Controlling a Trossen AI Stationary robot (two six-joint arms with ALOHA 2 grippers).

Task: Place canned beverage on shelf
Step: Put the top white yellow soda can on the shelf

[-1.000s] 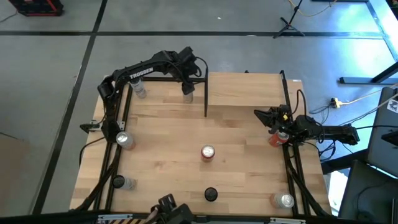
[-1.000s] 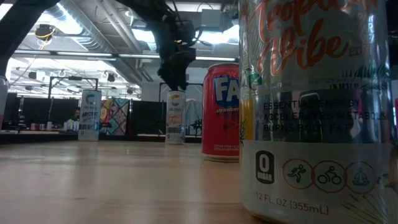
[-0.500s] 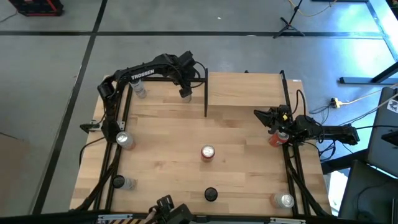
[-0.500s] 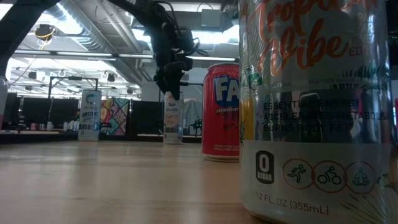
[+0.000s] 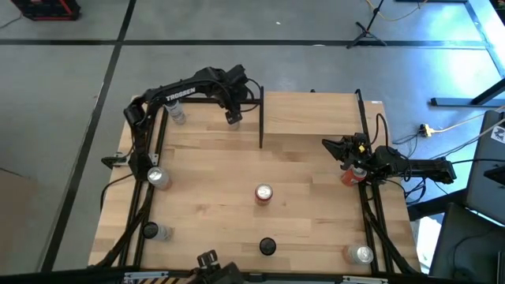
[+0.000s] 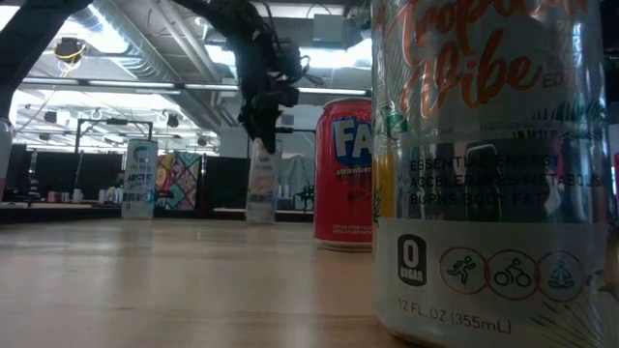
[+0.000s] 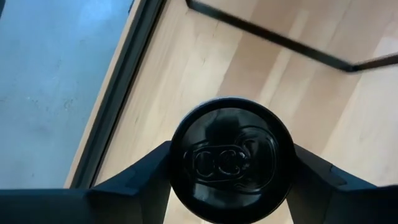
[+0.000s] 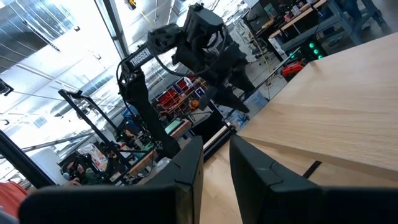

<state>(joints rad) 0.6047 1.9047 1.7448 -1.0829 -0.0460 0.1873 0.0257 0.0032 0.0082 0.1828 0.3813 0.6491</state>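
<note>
The left claw (image 5: pixel 233 115) hangs over the far edge of the tabletop (image 5: pixel 237 189), just beside the shelf (image 5: pixel 312 116). Its two fingers (image 7: pixel 134 180) stand on either side of a slim can (image 7: pixel 231 159), close against its sides; whether they already press it cannot be told. That can (image 6: pixel 261 186) stands upright on the tabletop directly beneath the claw. The shelf's light wood panel fills the far right corner and carries nothing on top. The right claw (image 5: pixel 345 155) waits at the right edge, fingers nearly together with nothing between them, next to an orange can (image 5: pixel 349 177).
</note>
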